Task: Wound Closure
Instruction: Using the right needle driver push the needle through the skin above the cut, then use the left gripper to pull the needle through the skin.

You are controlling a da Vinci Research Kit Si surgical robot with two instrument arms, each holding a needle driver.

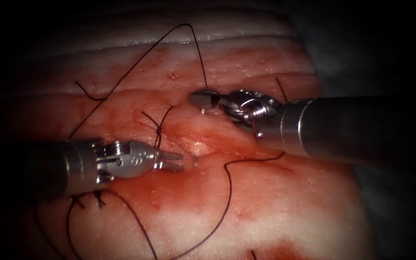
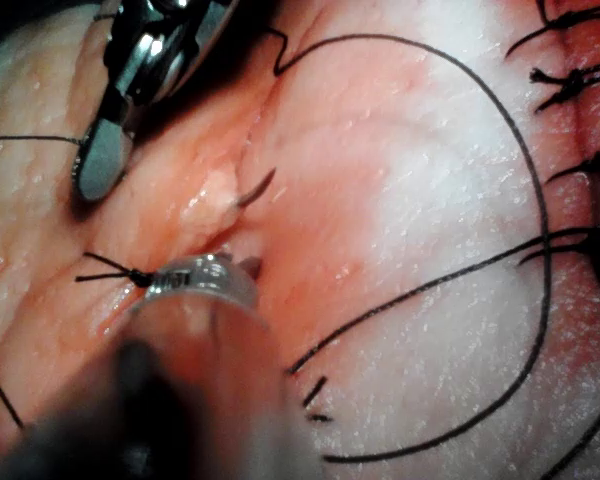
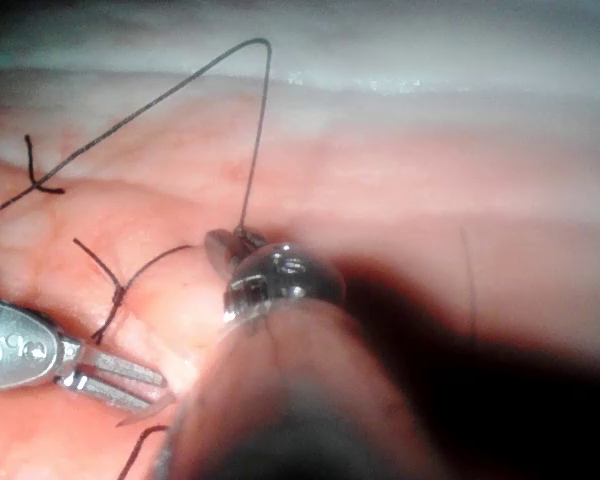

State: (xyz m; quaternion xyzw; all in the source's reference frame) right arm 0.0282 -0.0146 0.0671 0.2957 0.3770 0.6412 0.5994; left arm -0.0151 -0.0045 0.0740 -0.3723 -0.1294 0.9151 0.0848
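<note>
My left steel tool point(image 1: 172, 161) hovers with jaws parted, empty, near the curved needle's tip point(image 1: 196, 161) emerging from glistening pink tissue point(image 1: 266, 202); my right tool point(image 1: 202, 99) clamps needle and dark thread point(image 1: 227, 192).

Dim, dark-edged frames; near tool shafts blurred.
</note>
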